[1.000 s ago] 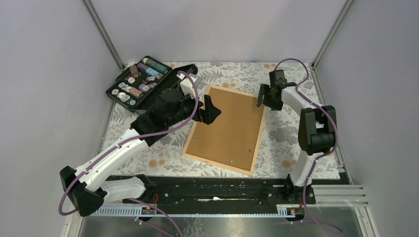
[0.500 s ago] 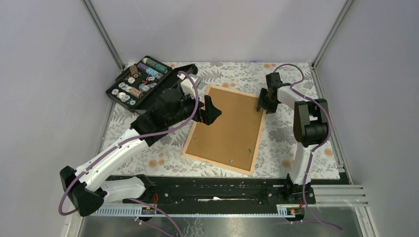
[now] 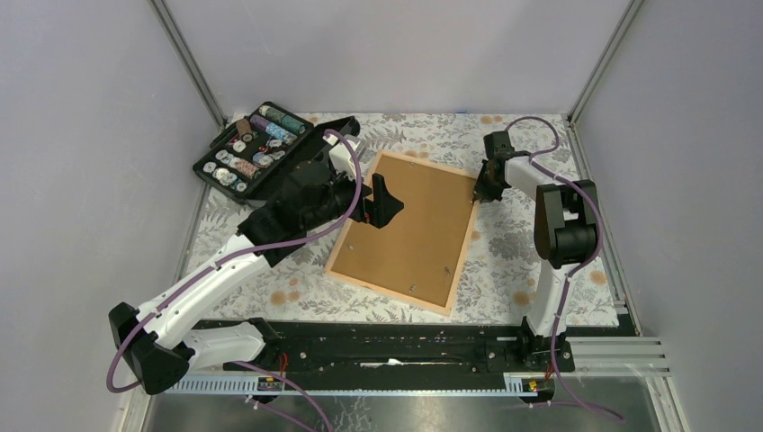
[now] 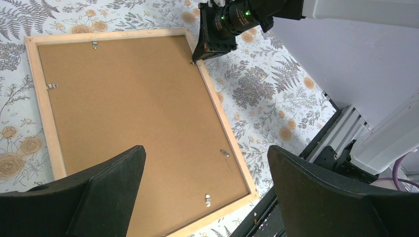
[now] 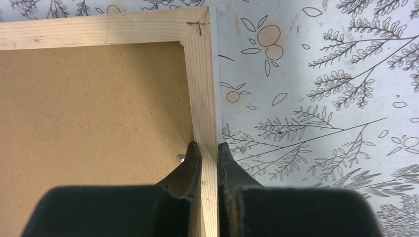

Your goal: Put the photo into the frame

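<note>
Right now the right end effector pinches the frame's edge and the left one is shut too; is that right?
No: the left end effector stands wide open, as the left wrist view shows. The right end effector does pinch the frame.

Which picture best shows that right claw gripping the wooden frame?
The right wrist view: the right claw pinches the frame rail near its corner, fingers either side. The top view shows it small; the left wrist view, only its body at the frame's edge.
</note>
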Robot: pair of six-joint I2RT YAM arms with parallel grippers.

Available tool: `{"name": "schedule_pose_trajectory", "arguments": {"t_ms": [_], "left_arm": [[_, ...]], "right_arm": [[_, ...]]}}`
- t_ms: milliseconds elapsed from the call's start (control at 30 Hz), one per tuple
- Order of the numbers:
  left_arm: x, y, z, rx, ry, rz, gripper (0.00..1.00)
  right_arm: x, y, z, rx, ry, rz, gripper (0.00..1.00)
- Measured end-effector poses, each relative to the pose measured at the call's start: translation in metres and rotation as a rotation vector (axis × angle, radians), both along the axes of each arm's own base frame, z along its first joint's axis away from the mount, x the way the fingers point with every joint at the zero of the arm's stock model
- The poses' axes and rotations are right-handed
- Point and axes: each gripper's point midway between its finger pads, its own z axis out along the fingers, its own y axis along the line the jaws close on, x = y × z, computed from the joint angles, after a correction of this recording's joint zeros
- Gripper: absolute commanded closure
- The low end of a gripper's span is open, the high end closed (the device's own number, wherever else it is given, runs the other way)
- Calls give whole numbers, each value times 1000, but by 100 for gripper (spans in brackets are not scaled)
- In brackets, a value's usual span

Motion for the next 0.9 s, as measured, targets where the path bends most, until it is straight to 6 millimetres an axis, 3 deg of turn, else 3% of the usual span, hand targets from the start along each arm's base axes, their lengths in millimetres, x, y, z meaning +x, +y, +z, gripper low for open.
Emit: {"name": "schedule_pose_trajectory", "arguments": {"t_ms": [133,267,367,500,633,800,900], "left_arm": [[-1,0,0,-1,1,-3,1],[-1,0,0,-2,3,-3,1],[-1,-1,0,-3,3,-3,1],[-1,-1,0,-3,4,-3,1],[-1,-1,0,-5,7,-1,1],[-1,-1,0,-7,8,0,1],[-1,-1,0,-7,8,0,1]], "right_arm": [[2,4,0,28,-15,-49,98],[3,7,2,41,-14,-43,49],[-3,9,6,49,1,3,32],[-12,17,33,72,-34,72,25],[-46,36,59,96,-59,143,25],[-118,65,45,106,30,249,24],[-151,61,28,94,107,252,27]]}}
